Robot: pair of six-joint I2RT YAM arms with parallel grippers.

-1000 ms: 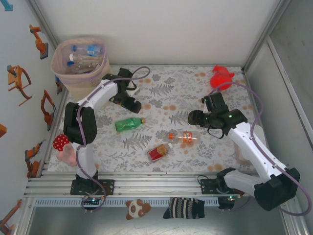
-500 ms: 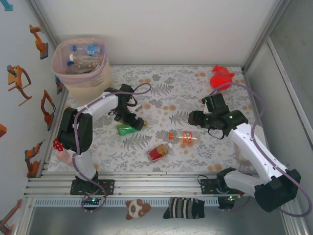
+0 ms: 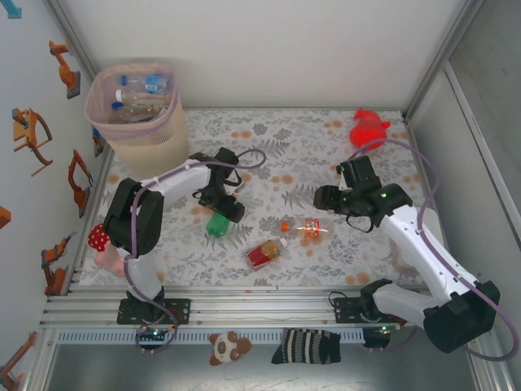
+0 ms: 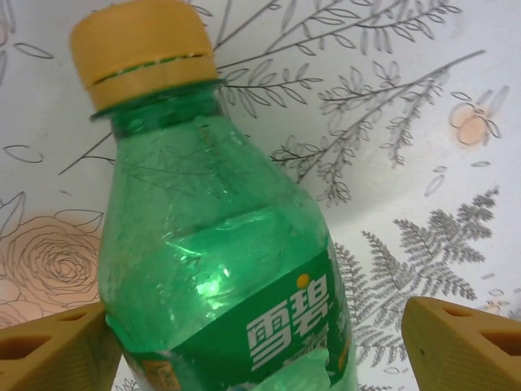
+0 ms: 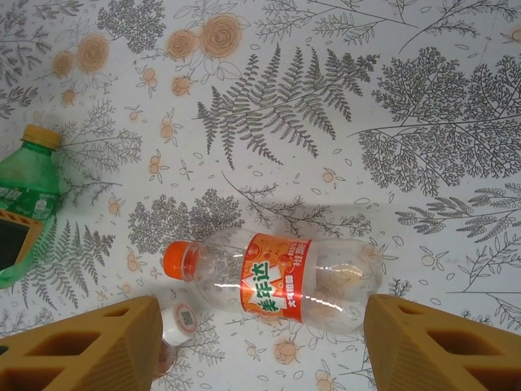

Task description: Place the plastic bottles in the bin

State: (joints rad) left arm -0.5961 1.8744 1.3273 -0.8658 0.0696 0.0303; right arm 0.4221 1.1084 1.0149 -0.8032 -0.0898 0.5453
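A green bottle [image 4: 220,244] with a yellow cap lies on the floral table, its body between the fingers of my left gripper [image 4: 252,350]. The gripper is open, with its right finger standing apart from the bottle. In the top view this gripper [image 3: 224,208] sits over the green bottle [image 3: 216,225]. My right gripper [image 5: 260,358] is open, hovering above a clear bottle with an orange label [image 5: 285,277]. That bottle [image 3: 305,228] lies mid-table, left of and nearer than the right gripper [image 3: 321,196]. A red-labelled bottle [image 3: 262,254] lies nearby. The beige bin [image 3: 146,140] holds several bottles.
A red plush toy [image 3: 368,129] sits at the back right. A pink plush with a red spotted part [image 3: 104,244] lies at the left edge. A plush bear [image 3: 227,346] and a striped sock [image 3: 305,346] lie below the front rail. Walls close in on both sides.
My left gripper has come forward and to the right from near the bin, down over the green bottle. The bottle has turned and shifted a little. The right arm has stayed still.
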